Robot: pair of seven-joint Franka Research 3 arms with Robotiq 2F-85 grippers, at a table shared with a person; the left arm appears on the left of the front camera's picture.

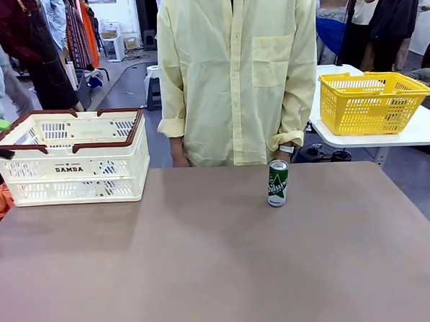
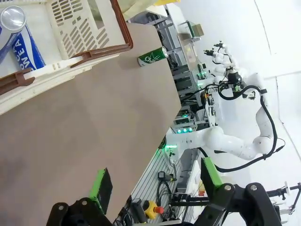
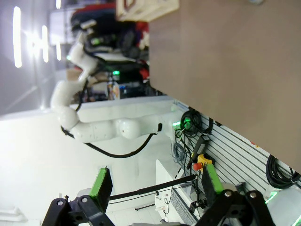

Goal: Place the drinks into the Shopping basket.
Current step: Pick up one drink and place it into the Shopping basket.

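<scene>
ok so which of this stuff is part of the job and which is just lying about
Part of the job:
- green can, upright on the brown table
- blue can, already inside the cream basket

Just lying about:
- yellow basket, on the white side table

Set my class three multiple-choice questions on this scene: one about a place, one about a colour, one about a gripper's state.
1. Where is the green can? A) in the white basket B) upright on the table C) lying flat on the table
2. What colour is the second can, in the basket? A) blue B) red C) yellow
3. The left gripper is: A) open and empty B) shut on a can C) shut on the basket's rim
Answers: 1 B, it stands on its base near the far edge. 2 A, the left wrist view shows blue with white lettering. 3 A, its jaws stand wide apart with nothing between.
</scene>
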